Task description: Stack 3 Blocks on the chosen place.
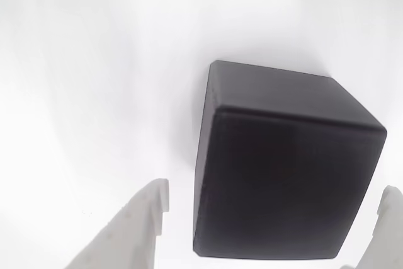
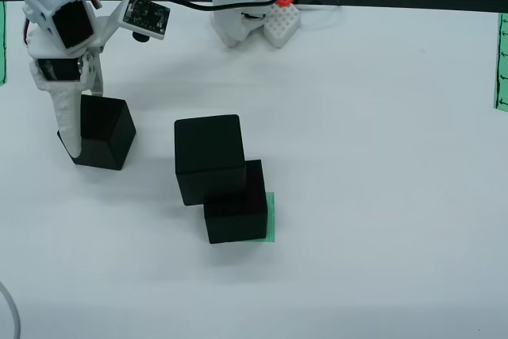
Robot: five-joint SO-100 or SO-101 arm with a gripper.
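Three black blocks are present on the white desk (image 2: 381,156): the lower block (image 2: 236,212) sits on the green striped patch (image 2: 271,217), the upper block (image 2: 209,158) rests on it, offset toward the upper left in the overhead view, and the third block (image 2: 104,133) stands apart at the left. The hand (image 2: 79,129) straddles the third block, one white finger (image 2: 70,117) against its left face; in the wrist view, both fingers flank that block (image 1: 283,168) with visible gaps, so the hand is released. No legible writing appears.

Wrist view close over a block (image 1: 283,174), overhead view seemingly steep, sharing it (image 2: 103,132)
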